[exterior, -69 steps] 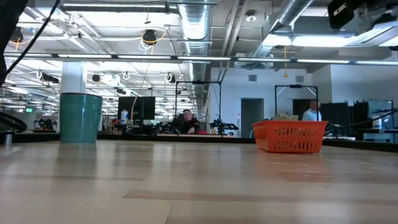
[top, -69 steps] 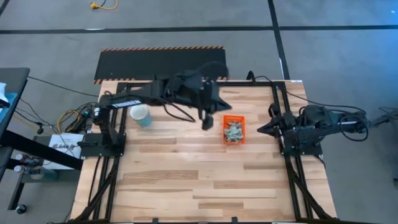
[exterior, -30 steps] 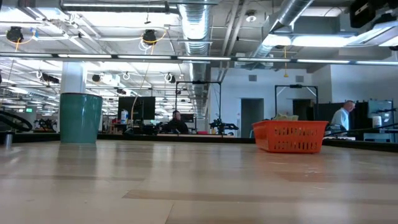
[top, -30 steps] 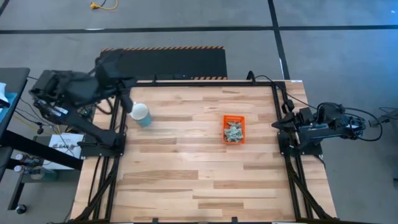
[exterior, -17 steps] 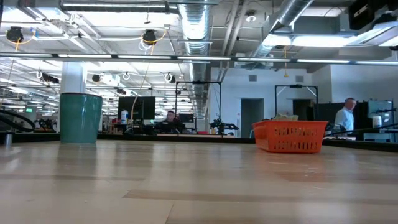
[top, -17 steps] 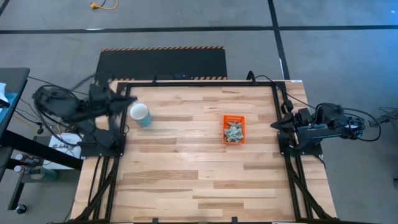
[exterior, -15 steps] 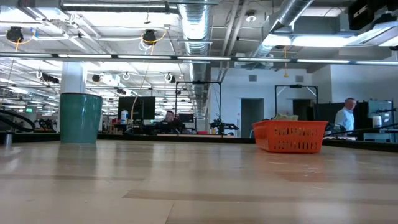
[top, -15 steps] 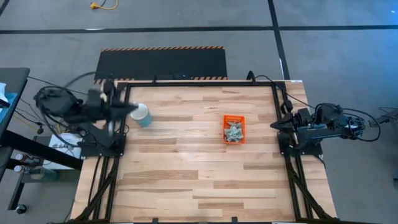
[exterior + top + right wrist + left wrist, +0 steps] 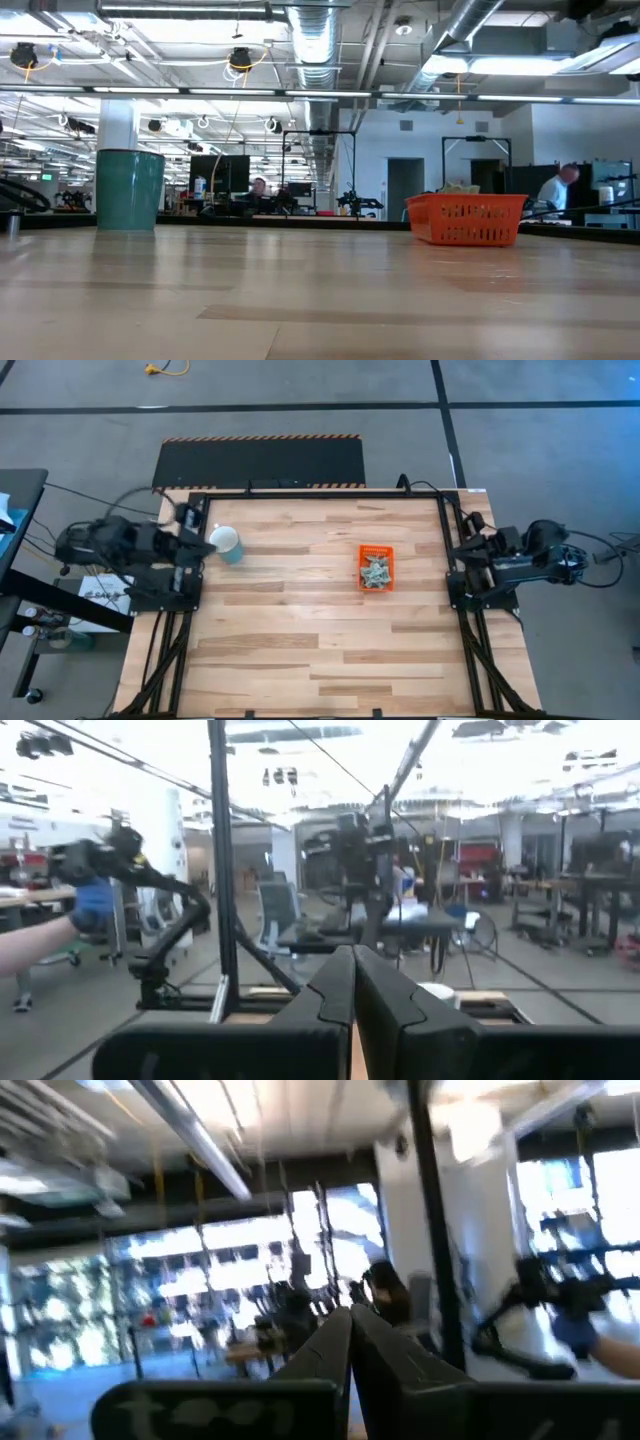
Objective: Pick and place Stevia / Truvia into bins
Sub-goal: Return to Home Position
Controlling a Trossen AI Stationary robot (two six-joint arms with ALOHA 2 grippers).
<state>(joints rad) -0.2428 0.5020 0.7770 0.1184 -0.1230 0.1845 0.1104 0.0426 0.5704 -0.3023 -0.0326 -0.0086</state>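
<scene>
Table first: a pale wooden top with one arm folded at each side edge. The left arm sits over its mount at the left edge, and the right arm sits the same way at the right edge. Both are well apart from the work in the middle.

We judge both arms to be at or very near their rest pose, with nothing carried. The left gripper points out at the room, its fingers pressed together on nothing. The right gripper looks across the table, its fingers likewise closed and empty.

The orange tray lies right of the table's centre, so it is nearer the right arm than the left. Its long side runs from the far edge toward the near edge, crosswise to the line between the two arms. Neither gripper is over it.

Inside the tray is a loose heap of pale packets, poking above the rim in the low view. As far as the overhead view lets us tell, no packet lies outside it.

The light-blue cup stands upright just beside the left gripper. We make out nothing inside it.
</scene>
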